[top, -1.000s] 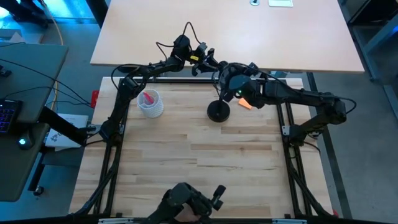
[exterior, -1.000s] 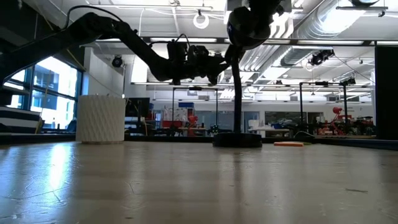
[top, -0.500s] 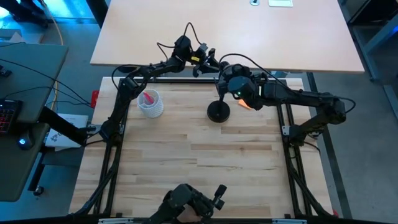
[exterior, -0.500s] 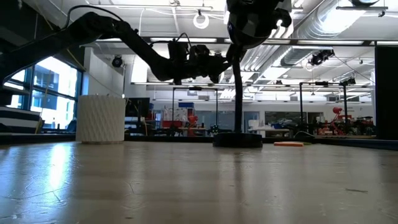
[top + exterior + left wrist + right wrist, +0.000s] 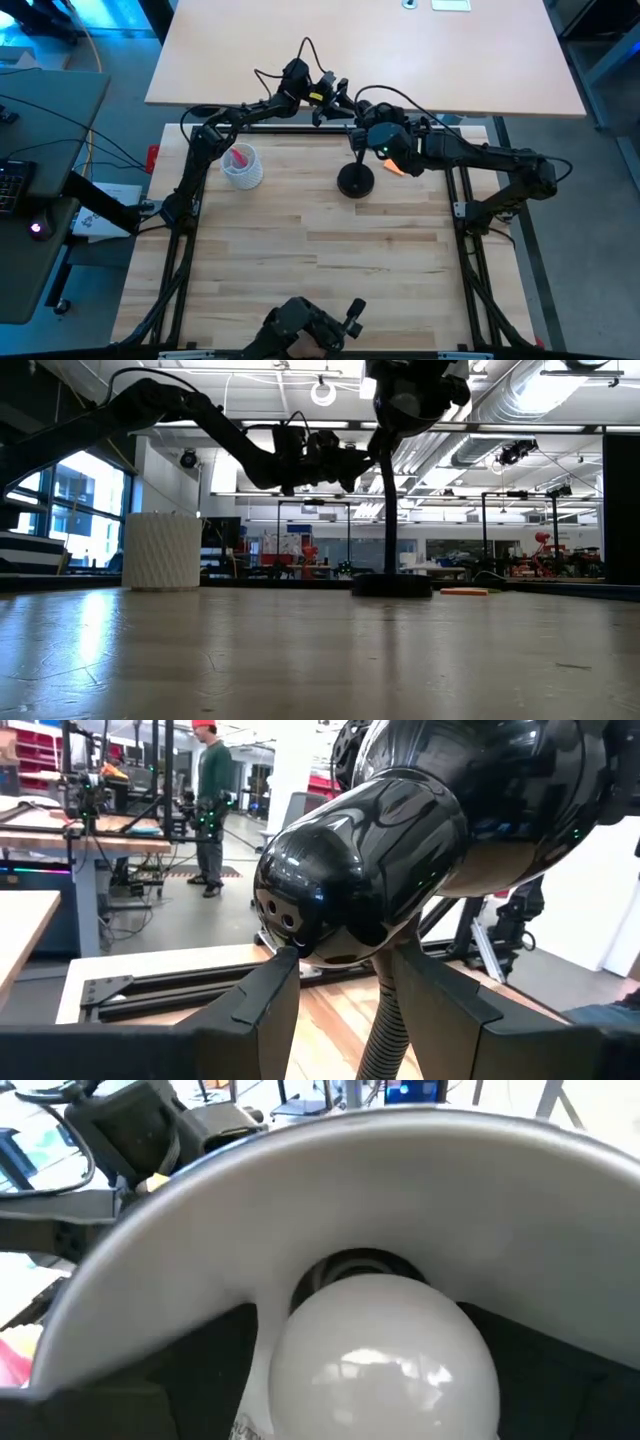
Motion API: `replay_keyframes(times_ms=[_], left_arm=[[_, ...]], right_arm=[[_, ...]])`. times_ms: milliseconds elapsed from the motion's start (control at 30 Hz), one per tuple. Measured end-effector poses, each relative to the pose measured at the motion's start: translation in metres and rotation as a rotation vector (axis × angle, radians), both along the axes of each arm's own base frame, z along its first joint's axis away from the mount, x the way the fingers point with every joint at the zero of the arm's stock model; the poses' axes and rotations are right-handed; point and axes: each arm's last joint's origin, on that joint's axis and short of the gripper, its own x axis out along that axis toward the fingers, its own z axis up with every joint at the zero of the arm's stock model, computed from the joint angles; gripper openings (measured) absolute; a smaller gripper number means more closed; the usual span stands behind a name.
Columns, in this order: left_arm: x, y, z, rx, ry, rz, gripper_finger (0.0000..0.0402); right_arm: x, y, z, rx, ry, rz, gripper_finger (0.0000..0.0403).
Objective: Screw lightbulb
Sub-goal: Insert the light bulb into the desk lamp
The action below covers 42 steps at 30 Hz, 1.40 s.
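A black desk lamp stands on its round base (image 5: 356,181) near the table's far edge, its neck upright (image 5: 388,510) and its glossy head (image 5: 360,860) at the top. The white frosted lightbulb (image 5: 370,1350) sits inside the lamp's shade, its base end at the socket (image 5: 350,1270). My right gripper (image 5: 380,138) is at the lamp head from the right, open at the bulb. My left gripper (image 5: 345,106) comes from the far left and is shut on the lamp just under its head. My left gripper (image 5: 345,970) has the bottom of the lamp head, where the neck joins (image 5: 345,952), between its two fingertips. The fingers come about level from the table's far left side and lie across the neck. The lamp stands upright on its base. My right gripper (image 5: 370,1380) has the bulb's round glass body (image 5: 300,1380) between its two open fingers (image 5: 180,1370), one on each side. The bulb's narrow end points into the shade, at the socket. The base threads are hidden by the bulb.
A white ribbed cup (image 5: 242,166) holding pink items stands left of the lamp, and also shows in the low view (image 5: 162,550). A flat orange object (image 5: 397,168) lies on the table right of the lamp base. The near part of the table is bare wood (image 5: 330,260).
The lamp has slid a little toward the table's right edge, staying upright; its base and head have both shifted. Both grippers have gone with it, the left keeping its hold and the right opening.
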Motion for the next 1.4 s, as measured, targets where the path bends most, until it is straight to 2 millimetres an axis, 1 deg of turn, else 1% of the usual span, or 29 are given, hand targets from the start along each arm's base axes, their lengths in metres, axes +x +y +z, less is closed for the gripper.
replay_keyframes(times_ms=[167,333,500,633,1067,1167,1300,1400], left_arm=[[0.0,0.0,0.0,0.001,0.001,0.002,0.0154],[0.002,-0.003,0.0,0.005,0.005,-0.017,0.0154],[0.004,-0.005,0.0,0.006,0.006,-0.031,0.0154],[0.004,-0.006,0.001,0.007,0.006,-0.034,0.0154],[0.005,-0.007,0.001,-0.012,0.017,-0.032,0.0154],[0.005,-0.007,0.0,-0.016,0.019,-0.029,0.0154],[0.005,-0.007,0.0,-0.018,0.02,-0.026,0.0154],[0.005,-0.007,0.0,-0.02,0.022,-0.025,0.0154]], right_arm=[[-0.001,0.001,0.001,-0.009,0.014,0.007,0.0334],[-0.003,0.012,0.006,-0.048,0.036,0.025,0.0332],[-0.009,0.025,0.015,-0.09,0.049,0.05,0.0332],[-0.011,0.031,0.017,-0.104,0.072,0.082,0.0332],[-0.009,0.041,0.017,-0.171,0.25,0.204,0.0332],[-0.01,0.04,0.018,-0.18,0.24,0.166,0.0332],[-0.012,0.039,0.017,-0.156,0.141,0.071,0.0332],[-0.013,0.039,0.018,-0.161,0.105,0.028,0.0332]])
